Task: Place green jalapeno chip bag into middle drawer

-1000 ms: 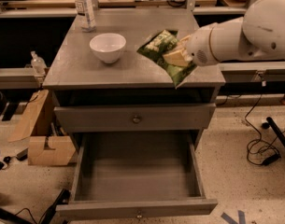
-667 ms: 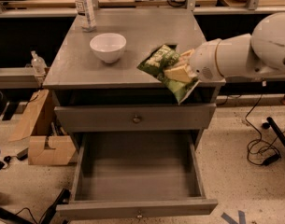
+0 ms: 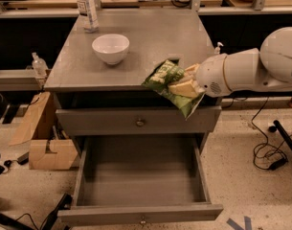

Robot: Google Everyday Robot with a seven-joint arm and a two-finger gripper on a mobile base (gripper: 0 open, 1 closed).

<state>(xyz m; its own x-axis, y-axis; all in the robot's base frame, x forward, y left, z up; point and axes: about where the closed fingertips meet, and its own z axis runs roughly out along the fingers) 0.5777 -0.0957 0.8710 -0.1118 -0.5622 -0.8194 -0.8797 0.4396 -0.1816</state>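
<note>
End effector (image 3: pixel 186 86) clamped on the green jalapeno chip bag (image 3: pixel 164 75) at the worktop's front right edge.

The white arm (image 3: pixel 251 71) reaches in from the right, and its pale fingers (image 3: pixel 183 89) are pressed together on the crumpled bag. The bag is tilted, with its upper part over the grey worktop (image 3: pixel 155 32) and its lower corner hanging down in front of the closed top drawer (image 3: pixel 112 122). Whether it touches the worktop cannot be told. Below it, the middle drawer (image 3: pixel 140 176) is pulled out, showing a bare grey floor. A white bowl (image 3: pixel 110 48) sits on the worktop to the left of the bag, well apart from it. A clear plastic bottle (image 3: pixel 87 8) stands upright at the back left.
</note>
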